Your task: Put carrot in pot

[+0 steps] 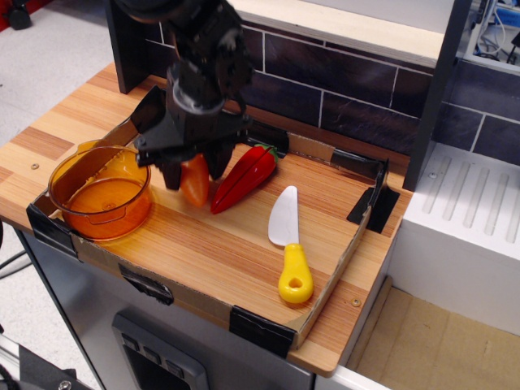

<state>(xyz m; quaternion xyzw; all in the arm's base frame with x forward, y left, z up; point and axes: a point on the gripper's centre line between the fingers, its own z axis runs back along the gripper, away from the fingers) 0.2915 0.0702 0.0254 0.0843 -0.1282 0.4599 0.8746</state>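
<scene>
The gripper (193, 172) is clamped on the carrot (195, 182), fingers on either side, tip pointing down, so it can be carried. The pot (100, 192) sits just beside it, away from the red chili pepper (244, 176).

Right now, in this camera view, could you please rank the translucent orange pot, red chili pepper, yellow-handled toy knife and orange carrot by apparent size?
Largest to smallest:
1. Translucent orange plastic pot
2. Yellow-handled white toy knife
3. Glossy red chili pepper
4. Stubby orange carrot, partly hidden by the gripper
Knife and pepper look close.
</scene>
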